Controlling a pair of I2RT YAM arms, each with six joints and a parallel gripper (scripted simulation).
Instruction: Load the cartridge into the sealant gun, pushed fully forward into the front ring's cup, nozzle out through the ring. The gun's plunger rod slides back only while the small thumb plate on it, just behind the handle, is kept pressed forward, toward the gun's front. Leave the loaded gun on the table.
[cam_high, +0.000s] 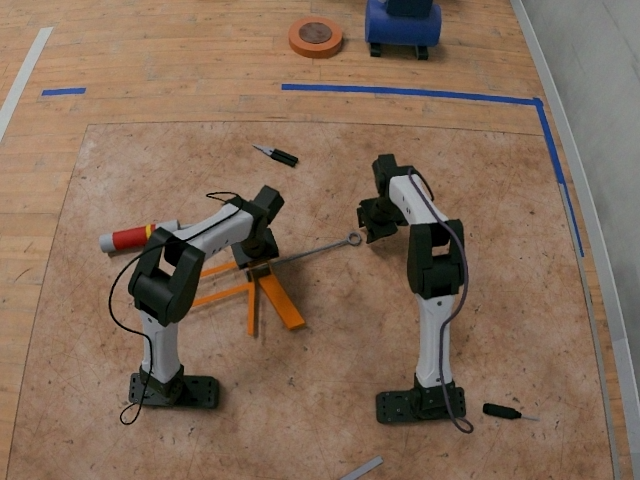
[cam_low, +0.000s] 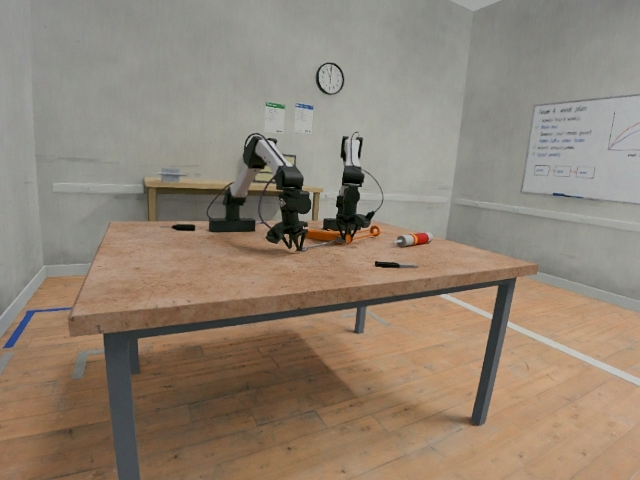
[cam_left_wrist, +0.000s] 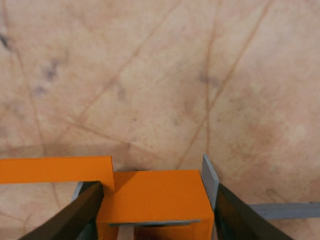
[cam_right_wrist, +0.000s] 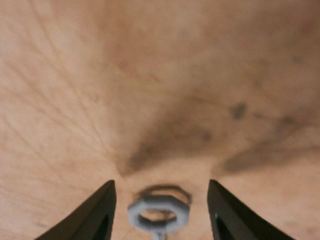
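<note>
The orange gun lies on its side; its handle (cam_high: 281, 302) (cam_low: 323, 235) and front ring (cam_low: 375, 226) show. My left gripper (cam_high: 258, 268) (cam_low: 345, 239) (cam_left_wrist: 158, 192) is shut on the gun's rear block, the grey thumb plate (cam_left_wrist: 210, 182) between block and one finger. The grey plunger rod (cam_high: 315, 251) (cam_left_wrist: 285, 211) sticks far out behind, ending in a pull ring (cam_high: 353, 238) (cam_right_wrist: 159, 201). My right gripper (cam_high: 364, 228) (cam_low: 296, 248) (cam_right_wrist: 161, 189) is open around the pull ring, with gaps both sides. The red-and-grey cartridge (cam_high: 131, 238) (cam_low: 422, 238) lies apart; the left arm hides its nozzle in the top view.
Pliers (cam_high: 284, 157) (cam_low: 387, 264) lie beyond the gun, away from the arm bases. A screwdriver (cam_high: 501, 411) (cam_low: 183, 227) lies beside the right arm's base. A grey strip (cam_high: 364, 467) lies at the bottom edge of the top view. The left forearm passes over the gun's front part.
</note>
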